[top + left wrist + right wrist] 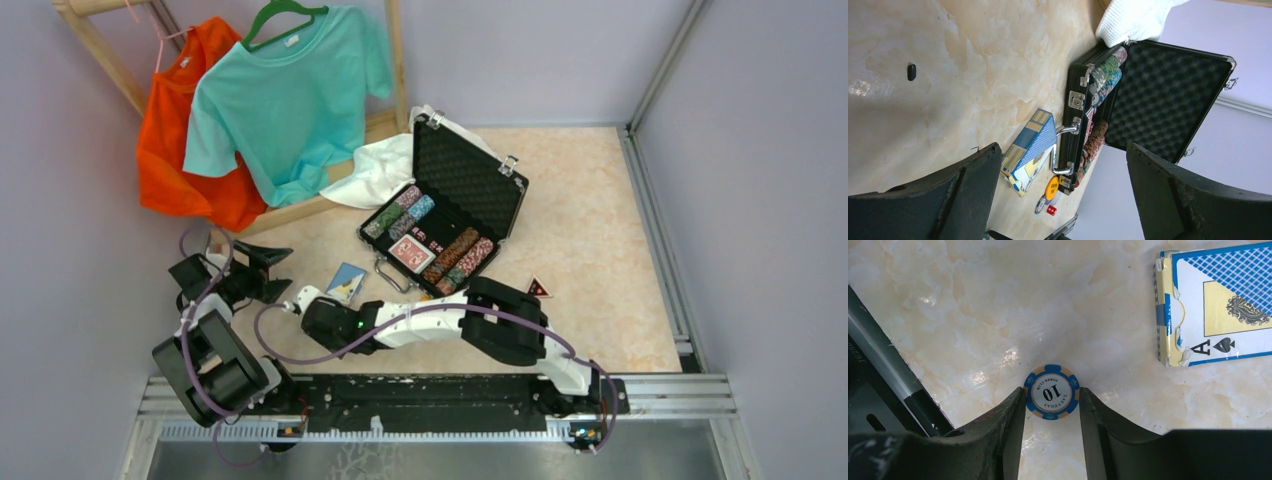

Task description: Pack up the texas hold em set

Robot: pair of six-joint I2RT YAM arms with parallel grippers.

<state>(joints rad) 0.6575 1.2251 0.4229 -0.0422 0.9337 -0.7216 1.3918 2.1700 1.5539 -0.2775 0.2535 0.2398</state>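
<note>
Right gripper [1052, 396] sat low over the tabletop [973, 315], its two dark fingers [1013, 415] pressed vs. opposite edges of a blue chip [1052, 392] marked 10. So it was grasping the chip, w/ the chip lying flat on the marble-look surface. Blue card deck [1218, 305] lay near it, upper right in the right wrist view, ace of spades showing, apart from the chip.

Left gripper [1063, 147] was released: pads spread wide, nothing btwn them, hovering at the left side of the table and facing the case.

Black case [465, 175] stood open mid-table, lid tilted back, foam lining showing, silver latches on the rim. Inside the base were rows of multicoloured chips [455, 255] at both ends and a red deck [410, 253] in the middle section.

In the left wrist view an orange round button [1051, 187] and a red die [1051, 210] lay on the table just in front of the case, beside the blue deck.

White cloth [385, 170] lay behind the case, touching its lid. Teal shirt [285, 100] and orange shirt [185, 150] hung on a wooden rack [100, 45] at back left.
</note>
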